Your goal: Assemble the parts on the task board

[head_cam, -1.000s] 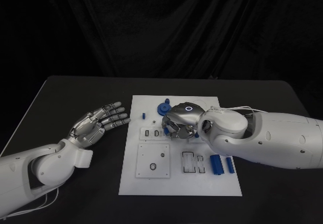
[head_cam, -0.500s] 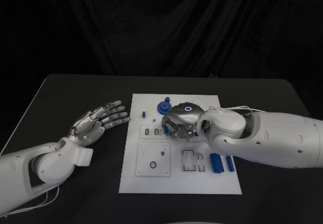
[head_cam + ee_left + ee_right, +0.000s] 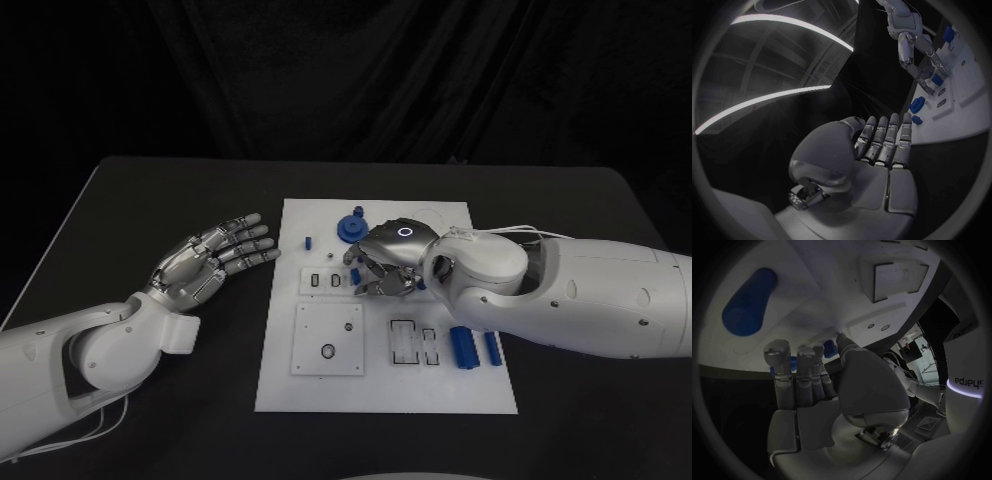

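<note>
The white task board (image 3: 433, 385) lies in the middle of the table. My right hand (image 3: 387, 262) hovers low over its upper middle with the fingers curled down. They have let go of a small blue part (image 3: 831, 349), which peeks out between thumb and fingers and is also seen under that hand as the blue part (image 3: 937, 80). A blue gear-like part (image 3: 351, 229) stands just beyond the hand, and a small blue peg (image 3: 306, 245) stands to its left. Two blue cylinders (image 3: 463, 349) lie by the board's right edge. My left hand (image 3: 214, 260) hovers palm up, fingers spread and holding nothing, left of the board.
The board carries raised white blocks with slots (image 3: 329, 341) and narrow rectangular recesses (image 3: 413, 345). Bare black table (image 3: 159, 200) surrounds the board on all sides. My right forearm (image 3: 577, 300) covers the board's right side.
The right hand's fingers have shifted slightly over the same spot on the board. The left hand has not moved.
</note>
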Controlling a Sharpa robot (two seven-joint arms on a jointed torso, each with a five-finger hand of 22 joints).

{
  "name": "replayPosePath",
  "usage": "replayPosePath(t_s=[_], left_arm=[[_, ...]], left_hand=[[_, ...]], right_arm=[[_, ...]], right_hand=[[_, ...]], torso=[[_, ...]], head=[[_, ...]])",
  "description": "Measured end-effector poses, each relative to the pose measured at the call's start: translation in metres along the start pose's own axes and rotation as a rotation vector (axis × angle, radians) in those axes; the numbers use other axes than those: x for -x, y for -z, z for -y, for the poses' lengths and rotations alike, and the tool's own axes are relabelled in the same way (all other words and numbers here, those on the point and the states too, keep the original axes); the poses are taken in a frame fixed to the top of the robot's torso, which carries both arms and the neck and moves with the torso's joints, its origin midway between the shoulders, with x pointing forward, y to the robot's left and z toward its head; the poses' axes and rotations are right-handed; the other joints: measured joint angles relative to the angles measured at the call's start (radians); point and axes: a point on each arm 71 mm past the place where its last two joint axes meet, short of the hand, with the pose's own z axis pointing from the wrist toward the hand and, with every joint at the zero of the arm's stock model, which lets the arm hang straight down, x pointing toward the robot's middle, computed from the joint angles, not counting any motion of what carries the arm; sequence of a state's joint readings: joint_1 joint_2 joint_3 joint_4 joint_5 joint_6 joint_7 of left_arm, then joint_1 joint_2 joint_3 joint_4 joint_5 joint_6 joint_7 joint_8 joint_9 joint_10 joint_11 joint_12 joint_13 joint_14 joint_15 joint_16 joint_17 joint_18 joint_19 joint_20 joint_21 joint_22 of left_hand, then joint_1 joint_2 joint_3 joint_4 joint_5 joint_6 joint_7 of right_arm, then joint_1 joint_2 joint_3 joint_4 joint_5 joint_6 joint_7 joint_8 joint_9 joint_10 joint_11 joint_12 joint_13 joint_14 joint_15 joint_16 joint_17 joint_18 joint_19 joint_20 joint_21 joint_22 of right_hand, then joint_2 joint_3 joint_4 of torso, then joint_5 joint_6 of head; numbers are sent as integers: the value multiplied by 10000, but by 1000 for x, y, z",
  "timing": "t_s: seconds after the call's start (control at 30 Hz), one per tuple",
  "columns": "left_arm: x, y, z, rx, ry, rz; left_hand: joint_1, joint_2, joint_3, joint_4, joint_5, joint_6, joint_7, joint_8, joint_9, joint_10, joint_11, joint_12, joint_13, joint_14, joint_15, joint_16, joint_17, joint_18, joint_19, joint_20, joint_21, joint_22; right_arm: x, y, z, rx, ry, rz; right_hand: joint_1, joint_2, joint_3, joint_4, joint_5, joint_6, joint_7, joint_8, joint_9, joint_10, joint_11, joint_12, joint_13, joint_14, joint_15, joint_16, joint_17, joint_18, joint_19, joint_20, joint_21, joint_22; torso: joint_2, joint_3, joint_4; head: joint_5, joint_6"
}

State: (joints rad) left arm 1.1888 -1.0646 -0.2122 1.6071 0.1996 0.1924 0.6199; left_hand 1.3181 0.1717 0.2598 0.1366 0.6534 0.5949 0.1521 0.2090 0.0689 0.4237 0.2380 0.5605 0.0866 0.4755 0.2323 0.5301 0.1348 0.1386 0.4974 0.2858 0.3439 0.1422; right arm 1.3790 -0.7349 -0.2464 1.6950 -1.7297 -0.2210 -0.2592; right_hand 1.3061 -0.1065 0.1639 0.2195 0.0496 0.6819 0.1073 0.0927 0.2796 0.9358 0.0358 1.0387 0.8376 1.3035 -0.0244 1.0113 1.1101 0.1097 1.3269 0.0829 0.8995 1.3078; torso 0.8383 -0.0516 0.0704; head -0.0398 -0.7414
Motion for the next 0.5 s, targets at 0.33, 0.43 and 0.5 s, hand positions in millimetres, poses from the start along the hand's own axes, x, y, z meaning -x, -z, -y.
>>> replayPosePath(t_s=[0.33, 0.43, 0.5], left_arm=[[-1, 0, 0, -21, -9, 23], [-2, 3, 1, -50, -35, 95], [-4, 4, 1, -69, -73, 175]], left_hand=[[-67, -67, 197, -30, 44, 113, 36, 50, 20, 63, 63, 52, 14, 3, 2, 124, 1, 1, -37, -38, 53, 2], [-149, -68, 340, -79, 131, 208, 51, 99, 20, 209, 59, 117, 23, 232, 4, 359, 61, 1, 97, 7, 241, 91], [-239, -158, 477, -89, 195, 289, 113, 135, 20, 401, 69, 125, 24, 553, -102, 685, 179, 0, 426, -41, 542, 239]], right_arm=[[6, 14, 10, 139, -281, 987], [11, 20, 13, 327, -411, 1578], [17, 25, 17, 513, -540, 2086]], right_hand=[[-55, -245, -298, 637, -1, -1406, -159, -347, -715, 164, -164, 196, 203, 159, -159, 311, 257, 1, 206, -96, 444, -1], [77, -113, -286, 648, -1, -1378, -188, -347, -751, 28, -259, 151, 80, 159, -159, 205, 166, 1, 205, -96, 392, -1], [285, 95, -177, 602, -1, -1481, -304, -347, -834, -334, -248, -107, -184, 32, -149, -16, 6, 0, 165, -130, 170, -1]], torso=[[2, 7, 0], [-2, 9, 0], [-7, 13, 0]], head=[[115, 41], [182, 171], [270, 297]])
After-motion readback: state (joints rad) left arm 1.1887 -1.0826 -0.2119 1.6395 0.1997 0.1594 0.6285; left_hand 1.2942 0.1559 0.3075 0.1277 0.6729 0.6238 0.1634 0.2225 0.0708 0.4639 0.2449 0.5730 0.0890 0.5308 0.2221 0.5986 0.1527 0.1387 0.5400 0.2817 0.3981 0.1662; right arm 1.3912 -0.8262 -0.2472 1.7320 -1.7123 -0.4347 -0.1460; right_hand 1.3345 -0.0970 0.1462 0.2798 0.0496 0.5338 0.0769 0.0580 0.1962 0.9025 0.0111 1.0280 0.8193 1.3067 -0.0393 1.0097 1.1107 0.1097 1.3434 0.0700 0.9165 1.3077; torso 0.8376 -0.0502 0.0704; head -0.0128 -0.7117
